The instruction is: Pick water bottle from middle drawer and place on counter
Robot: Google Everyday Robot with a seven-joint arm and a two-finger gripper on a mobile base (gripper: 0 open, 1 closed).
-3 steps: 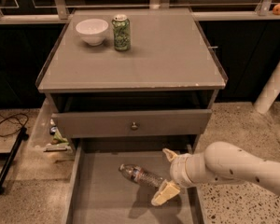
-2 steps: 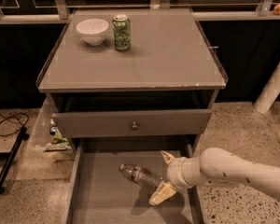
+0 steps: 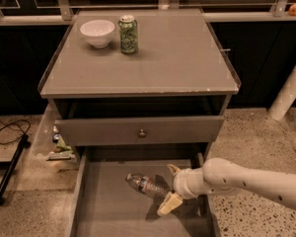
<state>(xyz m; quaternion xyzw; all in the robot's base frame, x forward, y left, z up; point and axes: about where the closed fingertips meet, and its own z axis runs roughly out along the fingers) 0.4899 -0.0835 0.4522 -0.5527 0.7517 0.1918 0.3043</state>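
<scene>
Clear water bottle lies sideways in the middle drawer, base between spread fingers of the end effector.

The scene is lit softly from above — the counter is rendered pale and even, while the background behind it is left almost black. Small soft shadows are cast at the foot of the bowl and can. The drawer is dimmer. Low in its right side the gripper, fingers spread at the bottle's end, is brightly lit — a dark shadow is thrown beneath it.
</scene>
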